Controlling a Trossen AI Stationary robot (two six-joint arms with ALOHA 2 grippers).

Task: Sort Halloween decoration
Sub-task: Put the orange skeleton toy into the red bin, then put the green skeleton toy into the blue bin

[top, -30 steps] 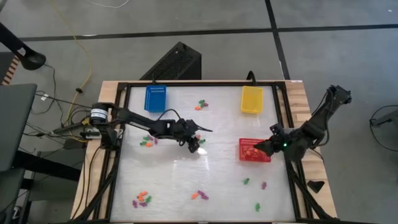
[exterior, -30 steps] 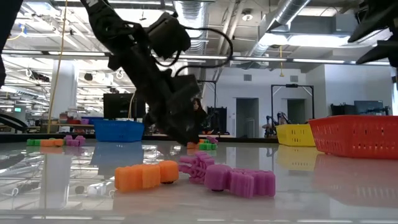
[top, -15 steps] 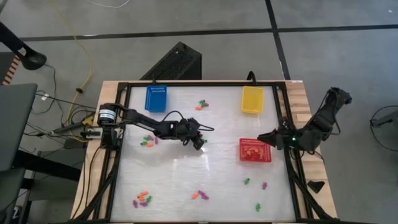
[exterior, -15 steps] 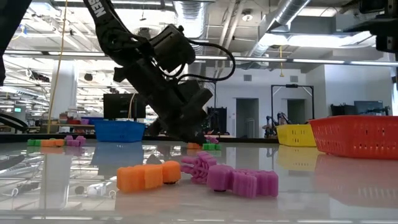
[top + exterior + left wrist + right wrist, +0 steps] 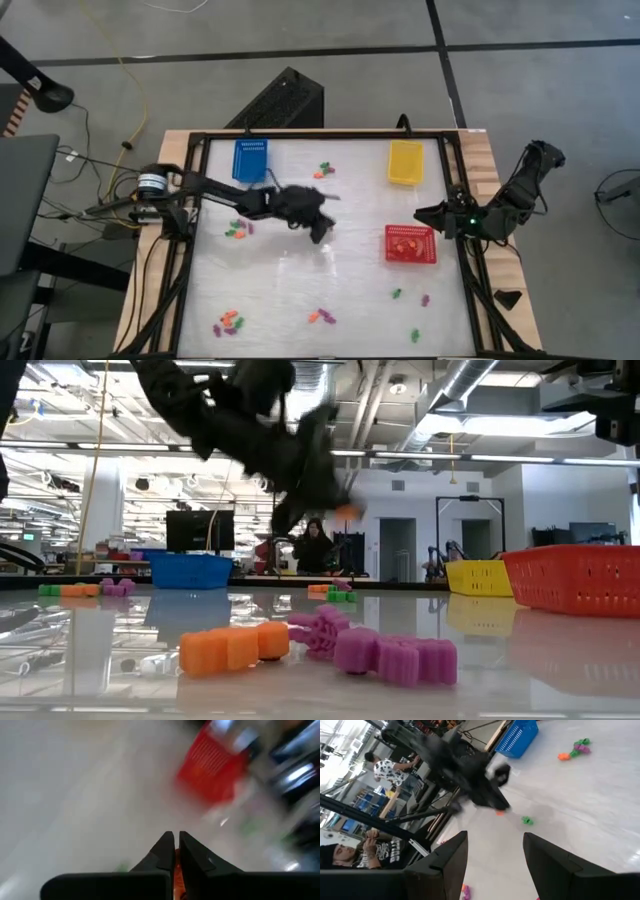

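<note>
The Halloween decoration lies scattered on the white table point(image 5: 300, 290) as tiny orange, green and purple pieces, in small groups point(image 5: 325, 170) point(image 5: 238, 230) point(image 5: 228, 322) point(image 5: 320, 315). My left gripper point(image 5: 320, 233) hangs above the table's middle, shut on one orange piece point(image 5: 347, 512). A green piece point(image 5: 527, 821) lies on the table below it. My right gripper point(image 5: 420, 213) stands open at the right edge, just beyond the red basket point(image 5: 410, 243), with nothing between its fingers. My left gripper pinches the orange piece point(image 5: 175, 870) between its two fingers, which come at it slanting down from the table's left. The piece is lifted clear of the table and shows at the fingers' free ends in the low view. Which part of it the fingers are on is too blurred to tell.
A blue basket point(image 5: 250, 157) stands at the far left and a yellow basket point(image 5: 405, 160) at the far right. The red basket holds several orange pieces. In the low view orange point(image 5: 228, 648) and purple point(image 5: 395, 655) pieces lie close to the near edge. People show in the room beyond.
My left gripper has shut on the orange piece down at the table, then risen and tipped up nearer to level, lifting the piece clear. The green piece has stayed on the table. My right gripper has drawn off the red basket toward the far edge.
</note>
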